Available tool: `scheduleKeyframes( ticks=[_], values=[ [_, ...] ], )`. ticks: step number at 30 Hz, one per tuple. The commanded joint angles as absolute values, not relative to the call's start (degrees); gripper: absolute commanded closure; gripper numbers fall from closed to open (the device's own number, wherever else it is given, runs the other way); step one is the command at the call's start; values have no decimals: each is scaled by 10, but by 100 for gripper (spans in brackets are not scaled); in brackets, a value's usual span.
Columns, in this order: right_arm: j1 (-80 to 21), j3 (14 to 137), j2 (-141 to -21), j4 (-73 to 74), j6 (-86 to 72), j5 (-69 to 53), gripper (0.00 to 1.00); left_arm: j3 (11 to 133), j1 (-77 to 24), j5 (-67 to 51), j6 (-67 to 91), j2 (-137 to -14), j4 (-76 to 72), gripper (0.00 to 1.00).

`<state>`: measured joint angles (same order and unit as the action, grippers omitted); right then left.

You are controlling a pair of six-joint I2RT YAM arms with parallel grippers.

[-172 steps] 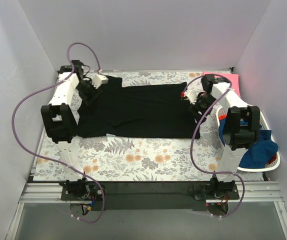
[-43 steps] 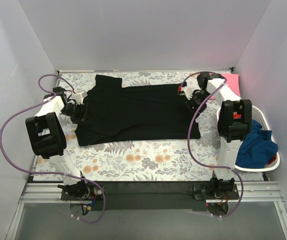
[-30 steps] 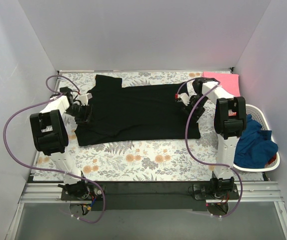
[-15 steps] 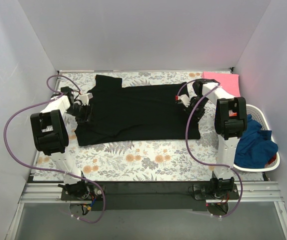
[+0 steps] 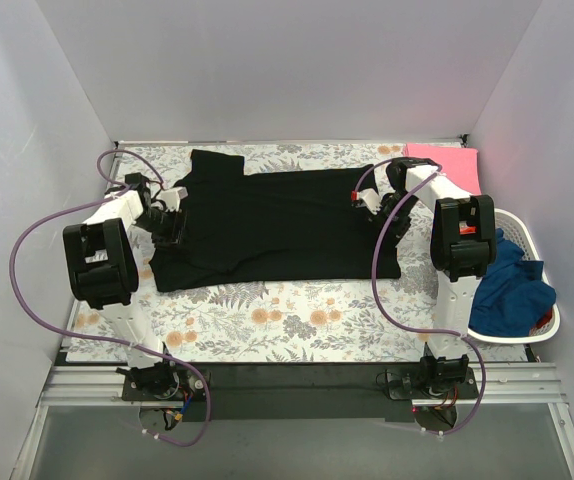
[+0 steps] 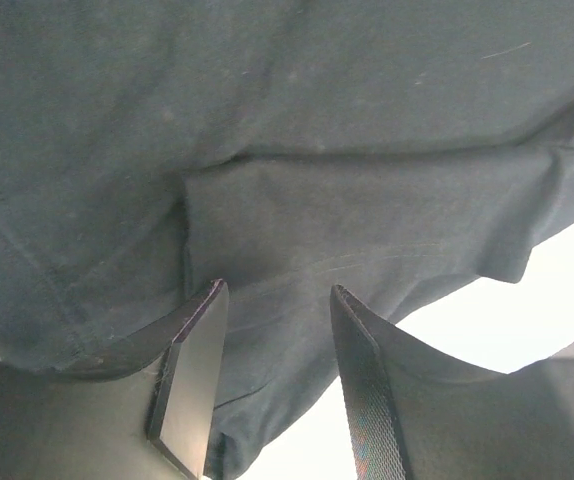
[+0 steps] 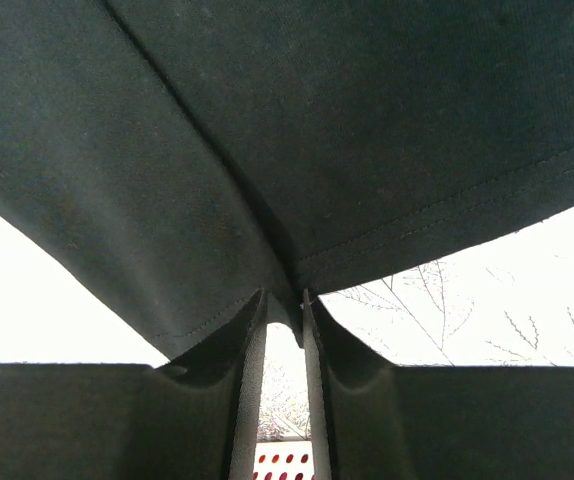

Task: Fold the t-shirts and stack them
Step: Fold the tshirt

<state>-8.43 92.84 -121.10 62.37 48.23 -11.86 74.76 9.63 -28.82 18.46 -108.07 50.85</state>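
A black t-shirt [image 5: 277, 220] lies spread flat across the middle of the floral table, and its far-left part is bunched up. My left gripper [image 5: 170, 218] sits at the shirt's left edge. In the left wrist view the left gripper [image 6: 272, 385] is open, with folded black cloth [image 6: 317, 120] lying between the jaws. My right gripper [image 5: 377, 205] is at the shirt's right edge. In the right wrist view the right gripper [image 7: 283, 312] is shut on a pinch of the hem [image 7: 267, 120].
A white laundry basket [image 5: 552, 318] at the right holds a blue garment [image 5: 512, 290]. A pink folded shirt [image 5: 449, 160] lies at the back right corner. White walls close in the back and sides. The floral cloth [image 5: 297, 320] shows in front of the shirt.
The left arm has moved a little toward the front at the shirt's left edge. The right gripper has come down at the right edge. Over the last second the right one has barely shifted.
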Motion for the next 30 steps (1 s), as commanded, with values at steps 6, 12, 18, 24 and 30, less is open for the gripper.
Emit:
scheduleKeyframes(
  ticks=[6,12,18,24,30],
  values=[
    [-84,925,-1184,633,490,-116,90,749,112,-229,189,-1056,494,56],
    [-85,927,-1183,633,490,-114,99,758,116,-229,210,-1073,500,57],
    [-84,927,-1180,633,490,-116,99,754,116,-261,206,-1078,512,58],
    [-84,931,-1178,634,491,-116,99,750,116,-279,218,-1089,511,60],
    [-85,933,-1176,635,491,-117,99,758,117,-264,227,-1086,507,70]
  ],
)
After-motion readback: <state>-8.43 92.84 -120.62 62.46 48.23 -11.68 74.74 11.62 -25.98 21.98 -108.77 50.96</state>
